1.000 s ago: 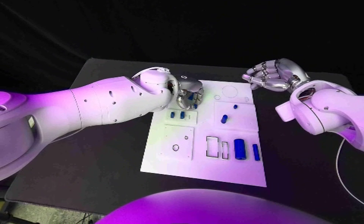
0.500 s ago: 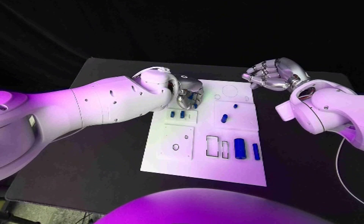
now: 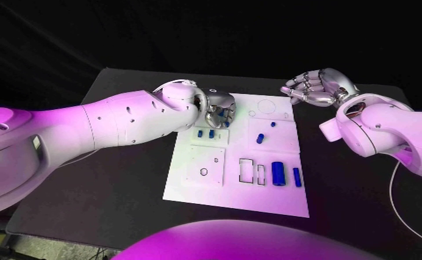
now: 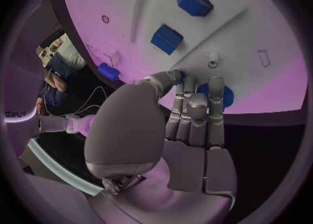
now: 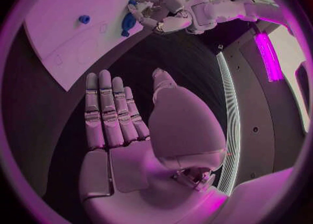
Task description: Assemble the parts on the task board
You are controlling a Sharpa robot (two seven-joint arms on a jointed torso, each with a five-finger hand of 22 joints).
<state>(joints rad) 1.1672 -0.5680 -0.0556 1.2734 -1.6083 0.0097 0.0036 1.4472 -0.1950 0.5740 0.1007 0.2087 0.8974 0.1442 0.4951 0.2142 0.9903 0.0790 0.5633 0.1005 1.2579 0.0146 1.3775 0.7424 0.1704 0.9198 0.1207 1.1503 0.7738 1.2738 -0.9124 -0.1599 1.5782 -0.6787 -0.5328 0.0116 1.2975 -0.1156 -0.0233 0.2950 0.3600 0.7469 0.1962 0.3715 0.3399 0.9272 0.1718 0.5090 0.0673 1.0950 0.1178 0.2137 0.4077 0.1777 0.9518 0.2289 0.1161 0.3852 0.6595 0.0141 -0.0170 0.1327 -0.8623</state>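
The white task board point(image 3: 230, 194) lies in the middle of the black table. My left hand point(image 3: 218, 106) is down on the board's far left corner. In the left wrist view its fingers point(image 4: 195, 109) are curled over a round blue part point(image 4: 226, 95), one bent more than the others, and the thumb tip presses a separate small blue part against a finger. Two small blue blocks point(image 4: 167, 38) stand in the board just beyond the fingertips. My right hand point(image 3: 314, 88) hovers beyond the board's far right corner, fingers together and palm point(image 5: 140, 166) empty.
A long blue part point(image 3: 278, 172) and a thinner one point(image 3: 297, 176) lie near the board's right edge. Two small blue parts point(image 3: 260, 138) sit mid-board. Empty rectangular slots point(image 3: 247, 170) and a round hole point(image 3: 204, 172) lie nearer me. Bare black table point(image 3: 123, 180) surrounds the board.
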